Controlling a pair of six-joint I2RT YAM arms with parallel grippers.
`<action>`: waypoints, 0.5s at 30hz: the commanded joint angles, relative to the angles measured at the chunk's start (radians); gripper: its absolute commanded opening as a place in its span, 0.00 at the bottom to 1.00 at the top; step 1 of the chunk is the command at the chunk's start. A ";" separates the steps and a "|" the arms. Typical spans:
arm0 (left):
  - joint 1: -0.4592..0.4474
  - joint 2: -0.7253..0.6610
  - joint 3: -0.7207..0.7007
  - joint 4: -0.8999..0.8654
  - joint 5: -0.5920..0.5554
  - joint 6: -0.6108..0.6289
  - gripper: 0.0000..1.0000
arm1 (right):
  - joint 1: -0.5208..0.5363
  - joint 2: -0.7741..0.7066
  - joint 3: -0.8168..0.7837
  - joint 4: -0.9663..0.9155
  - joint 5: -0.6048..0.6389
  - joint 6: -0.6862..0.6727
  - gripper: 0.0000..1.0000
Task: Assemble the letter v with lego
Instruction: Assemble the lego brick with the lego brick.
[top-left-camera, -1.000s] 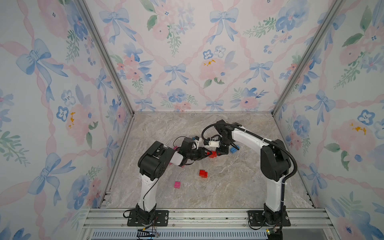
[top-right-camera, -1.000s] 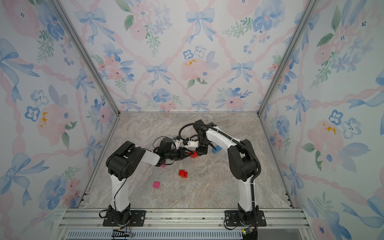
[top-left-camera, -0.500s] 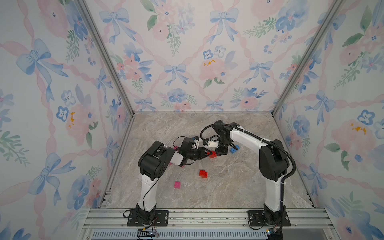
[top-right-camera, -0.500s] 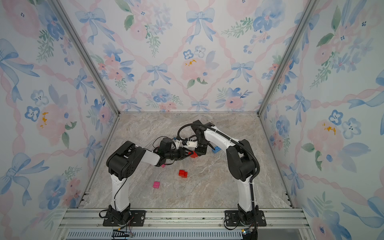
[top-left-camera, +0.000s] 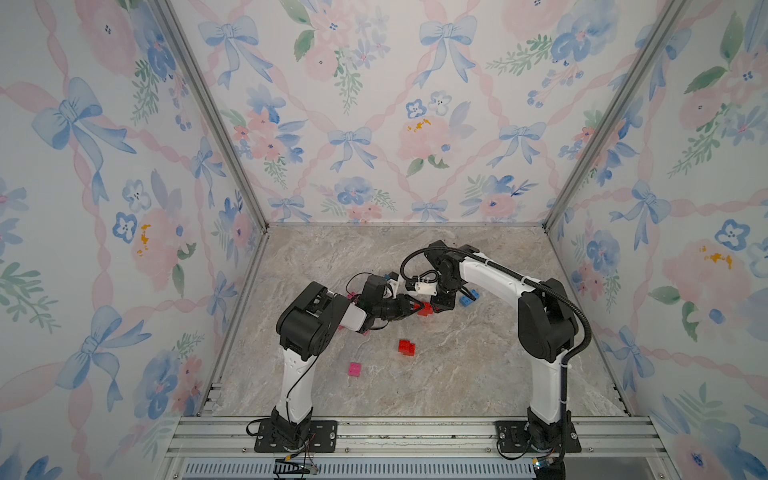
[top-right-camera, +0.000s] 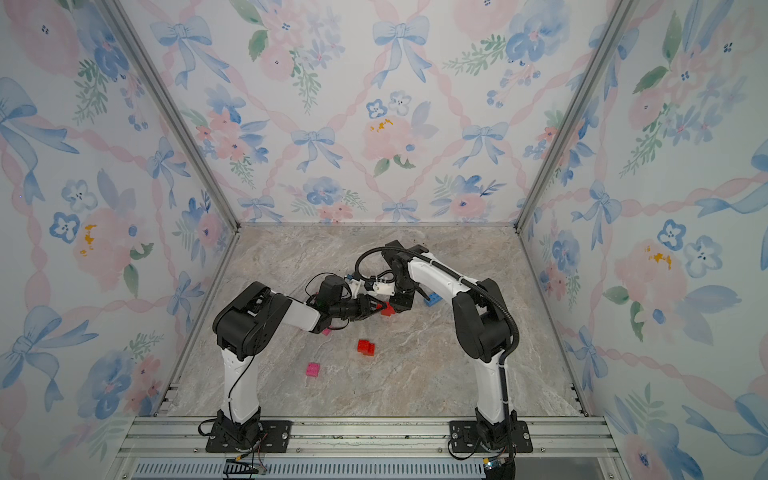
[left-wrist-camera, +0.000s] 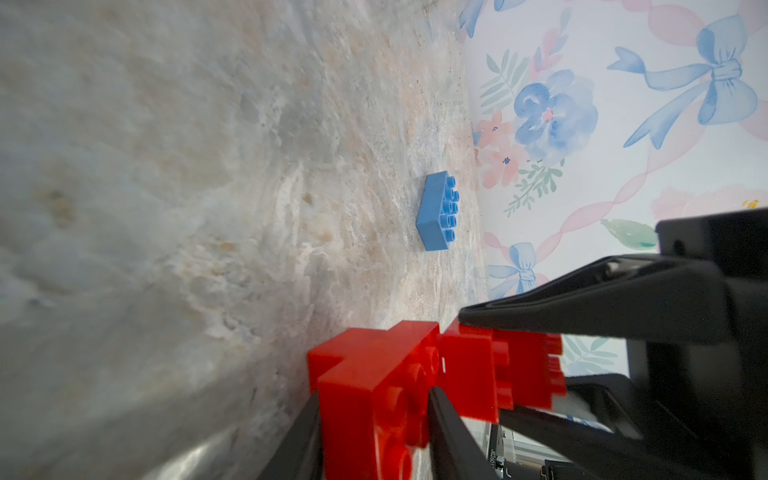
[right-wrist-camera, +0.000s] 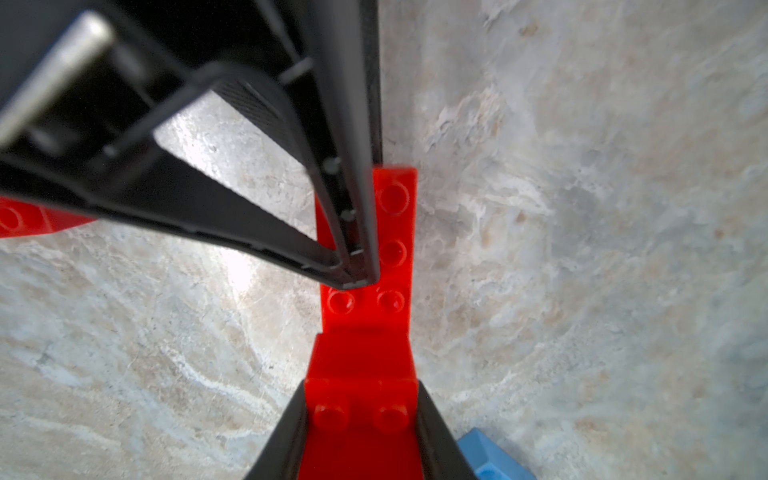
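Note:
Both grippers meet over the middle of the floor, each shut on a red lego brick. In the left wrist view my left gripper (left-wrist-camera: 374, 395) clamps a red brick (left-wrist-camera: 365, 374), and it abuts the stepped red brick (left-wrist-camera: 498, 374) held by the other gripper's fingers (left-wrist-camera: 582, 299). In the right wrist view my right gripper (right-wrist-camera: 361, 399) grips a red brick (right-wrist-camera: 361, 436) joined to a lower red piece (right-wrist-camera: 395, 249), which the left gripper's fingers (right-wrist-camera: 353, 216) pinch. Both top views show the joined red bricks (top-left-camera: 424, 308) (top-right-camera: 388, 309).
A loose red pair (top-left-camera: 406, 347) (top-right-camera: 365, 347) and a pink brick (top-left-camera: 354, 369) (top-right-camera: 313, 369) lie nearer the front. The blue brick (top-left-camera: 468, 298) (left-wrist-camera: 436, 212) sits just right of the right gripper. More pink bricks (top-right-camera: 326, 331) show partly under the left arm.
The grippers stay together on the red bricks. The right arm has shifted very slightly to the left; the loose bricks have not moved.

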 joint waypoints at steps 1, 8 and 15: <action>0.016 0.062 -0.038 -0.101 -0.052 0.002 0.40 | 0.009 0.065 -0.001 -0.057 0.012 0.012 0.08; 0.019 0.068 -0.041 -0.097 -0.052 0.002 0.40 | 0.014 0.069 0.005 -0.070 0.005 0.004 0.08; 0.020 0.068 -0.046 -0.095 -0.050 0.001 0.40 | 0.006 0.066 0.005 -0.074 0.020 0.001 0.10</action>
